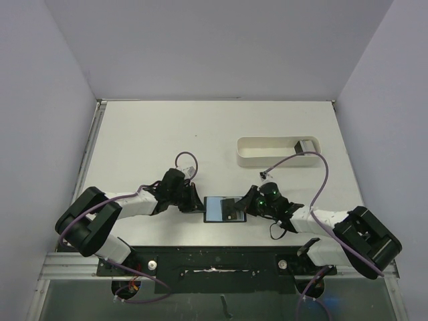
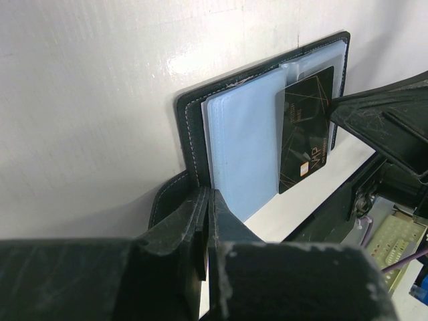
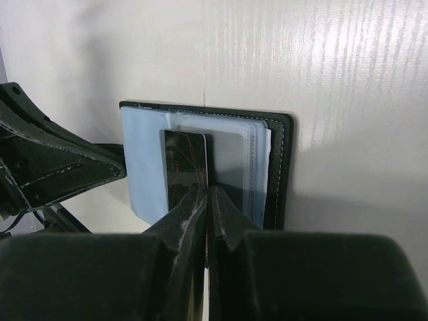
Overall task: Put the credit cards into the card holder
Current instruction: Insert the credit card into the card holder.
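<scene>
The card holder (image 1: pixel 215 208) lies open on the table between my grippers, its bluish pockets up. My left gripper (image 1: pixel 198 200) is shut on the snap tab at its left edge, seen close in the left wrist view (image 2: pixel 208 200) next to the pockets (image 2: pixel 244 147). My right gripper (image 1: pixel 249 204) is shut on the edge of a black credit card with gold lines (image 3: pixel 184 157), which lies on the right-hand pockets (image 3: pixel 237 167). I cannot tell whether it sits inside a sleeve. The card also shows in the left wrist view (image 2: pixel 306 127).
A long white oval tray (image 1: pixel 277 160) stands at the back right, with a greyish card (image 1: pixel 305 145) leaning at its right end. A small dark bit (image 1: pixel 266 174) in front of the tray is part of my right gripper. Walls close in the table's left, right and back.
</scene>
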Tool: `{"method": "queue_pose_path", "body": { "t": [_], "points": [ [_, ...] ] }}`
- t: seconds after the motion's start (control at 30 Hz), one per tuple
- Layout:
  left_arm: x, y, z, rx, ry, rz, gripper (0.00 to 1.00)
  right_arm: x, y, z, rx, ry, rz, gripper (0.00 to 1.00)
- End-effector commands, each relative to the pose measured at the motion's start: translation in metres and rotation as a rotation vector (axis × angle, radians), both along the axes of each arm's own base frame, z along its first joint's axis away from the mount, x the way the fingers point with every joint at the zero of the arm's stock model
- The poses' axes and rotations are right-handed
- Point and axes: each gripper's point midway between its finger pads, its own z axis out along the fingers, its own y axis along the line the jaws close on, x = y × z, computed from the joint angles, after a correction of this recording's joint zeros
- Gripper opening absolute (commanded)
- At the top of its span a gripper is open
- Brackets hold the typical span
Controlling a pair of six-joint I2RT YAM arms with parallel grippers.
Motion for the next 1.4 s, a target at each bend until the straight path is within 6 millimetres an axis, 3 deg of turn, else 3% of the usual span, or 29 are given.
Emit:
{"method": "queue_pose_path", "body": {
  "t": [0.0,0.3,0.53,1.37],
  "points": [
    [-0.009,0.002,-0.011,0.028,0.012,-0.011,0.0,0.007,0.01,0.005,0.013,-0.032,0.015,0.0],
    [-0.01,-0.003,-0.008,0.012,0.012,-0.014,0.0,0.012,0.013,0.006,0.03,-0.045,-0.029,0.0],
    [-0.015,-0.002,-0.014,0.019,0.035,-0.009,0.0,0.013,-0.003,0.005,0.045,-0.075,-0.126,0.0],
    [-0.03,-0.011,-0.019,-0.017,0.083,0.006,0.0,0.013,-0.025,0.004,0.012,-0.169,-0.269,0.0]
  ]
}}
